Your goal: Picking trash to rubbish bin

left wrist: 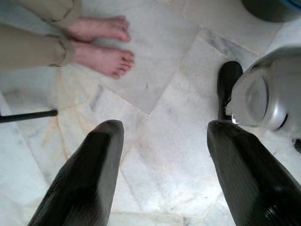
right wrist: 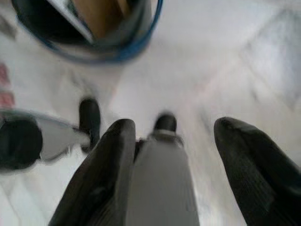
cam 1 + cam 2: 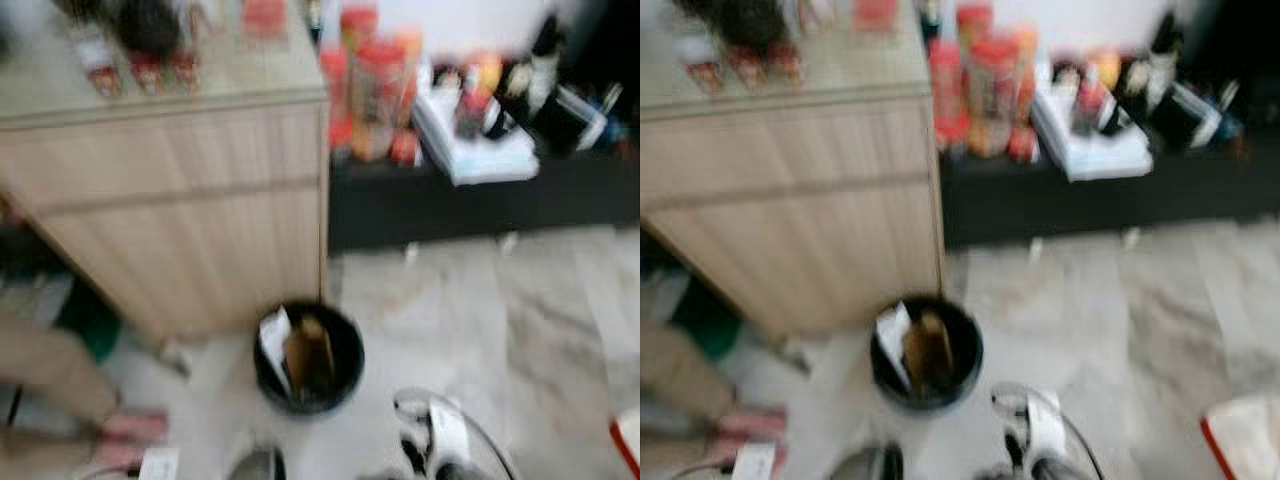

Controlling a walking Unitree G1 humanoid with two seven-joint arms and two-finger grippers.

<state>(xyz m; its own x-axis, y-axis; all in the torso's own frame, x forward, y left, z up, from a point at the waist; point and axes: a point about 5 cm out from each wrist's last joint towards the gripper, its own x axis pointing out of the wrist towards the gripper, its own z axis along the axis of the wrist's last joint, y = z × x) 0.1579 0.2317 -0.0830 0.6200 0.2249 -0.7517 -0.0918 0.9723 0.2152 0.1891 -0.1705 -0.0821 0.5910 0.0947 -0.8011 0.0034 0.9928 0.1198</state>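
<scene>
A round black rubbish bin (image 3: 308, 358) stands on the marble floor at the corner of a wooden cabinet. Brown cardboard (image 3: 308, 355) and a white scrap (image 3: 274, 338) stick up inside it. The right wrist view shows the bin's blue-edged rim (image 2: 117, 52) just beyond my right gripper (image 2: 174, 125), which is open and holds nothing. My left gripper (image 1: 164, 129) hangs open over bare floor tiles, also holding nothing. Both silver arms (image 3: 432, 432) sit low in the blurred eye views, on the near side of the bin.
The light wooden cabinet (image 3: 180, 200) carries bottles on top. A low black shelf (image 3: 480, 195) holds red jars and bottles. A person's bare feet (image 1: 101, 44) stand at my left. A white, red-edged thing (image 3: 1240, 430) lies on the floor at right.
</scene>
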